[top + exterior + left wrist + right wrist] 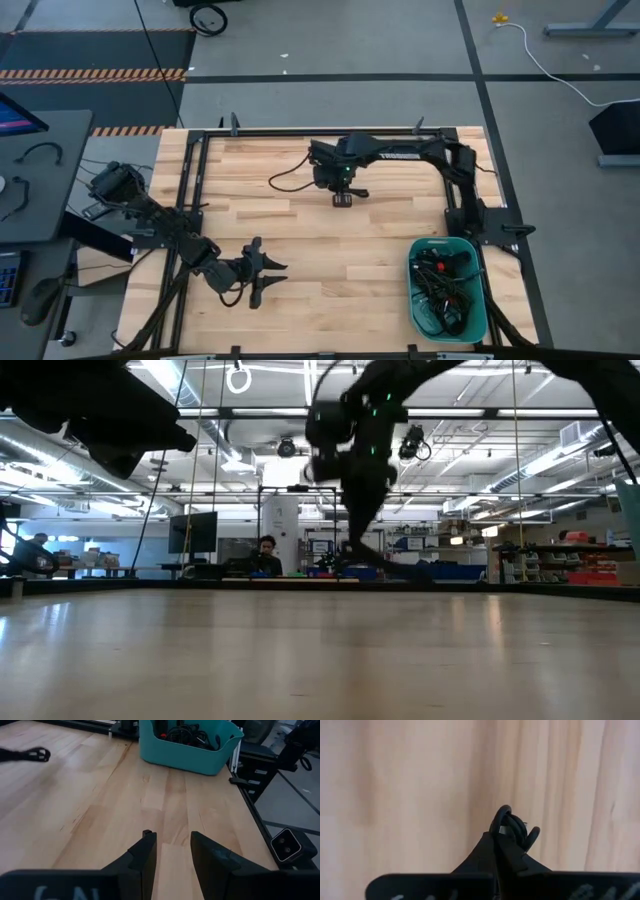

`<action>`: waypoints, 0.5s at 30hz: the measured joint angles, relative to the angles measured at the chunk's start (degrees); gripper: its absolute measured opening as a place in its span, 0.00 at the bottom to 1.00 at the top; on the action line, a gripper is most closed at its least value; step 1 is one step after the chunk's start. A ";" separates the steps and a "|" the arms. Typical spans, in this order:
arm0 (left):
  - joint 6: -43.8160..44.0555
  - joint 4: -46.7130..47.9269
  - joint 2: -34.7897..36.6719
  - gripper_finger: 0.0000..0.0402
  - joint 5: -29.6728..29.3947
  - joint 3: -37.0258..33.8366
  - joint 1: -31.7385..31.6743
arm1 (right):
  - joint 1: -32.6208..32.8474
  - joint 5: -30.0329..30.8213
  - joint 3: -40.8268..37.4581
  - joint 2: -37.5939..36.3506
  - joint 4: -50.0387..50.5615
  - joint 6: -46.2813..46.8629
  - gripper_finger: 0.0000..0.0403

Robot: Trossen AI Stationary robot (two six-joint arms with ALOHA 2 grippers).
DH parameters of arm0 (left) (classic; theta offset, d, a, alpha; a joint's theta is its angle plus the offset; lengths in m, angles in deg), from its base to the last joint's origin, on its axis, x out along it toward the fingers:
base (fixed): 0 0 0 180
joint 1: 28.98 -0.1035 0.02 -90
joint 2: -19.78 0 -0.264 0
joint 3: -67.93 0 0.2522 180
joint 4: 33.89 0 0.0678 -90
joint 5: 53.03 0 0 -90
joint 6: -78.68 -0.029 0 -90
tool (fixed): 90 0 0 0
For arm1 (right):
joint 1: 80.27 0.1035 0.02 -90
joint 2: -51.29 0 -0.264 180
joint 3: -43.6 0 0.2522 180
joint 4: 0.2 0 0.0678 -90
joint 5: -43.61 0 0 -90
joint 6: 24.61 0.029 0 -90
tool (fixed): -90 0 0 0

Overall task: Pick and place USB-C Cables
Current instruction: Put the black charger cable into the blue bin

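1. Black, thin and limp, the cable (512,827) in the right gripper (507,837) looks light and floppy; its loops would likely sag and swing, so a pinch across the bundled coil seems safer than one on a loose end or plug.
2. Right fingers (490,850) are pressed together, pinching a small loop of that cable, which pokes out past their tips above bare wood.
3. More cables (445,280) lie tangled in the teal bin (413,300) at the desk's (300,250) near right corner, well apart from the held one.
4. From above, the right arm reaches in from the right edge toward the desk's far middle, its gripper (342,196) pointing down at the boards.
5. Left gripper (172,855) hovers well above the desk near the near left edge, aimed across the desk at the bin; its fingers are partly spread with nothing between them.
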 joint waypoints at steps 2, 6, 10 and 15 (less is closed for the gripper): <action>0.08 0.27 0.00 0.31 0.00 0.00 0.06 | 2.69 0.31 0.02 -2.85 -0.99 1.48 0.01; 0.11 0.91 0.00 0.31 0.00 0.00 0.06 | 11.24 5.36 0.04 -8.59 -2.34 5.21 0.00; 0.13 0.91 0.00 0.31 0.00 0.00 0.06 | 22.68 12.80 0.06 -13.83 -2.44 12.38 0.00; 0.17 0.89 0.02 0.31 0.00 0.00 0.06 | 38.38 18.09 0.07 -18.49 -2.18 27.02 0.00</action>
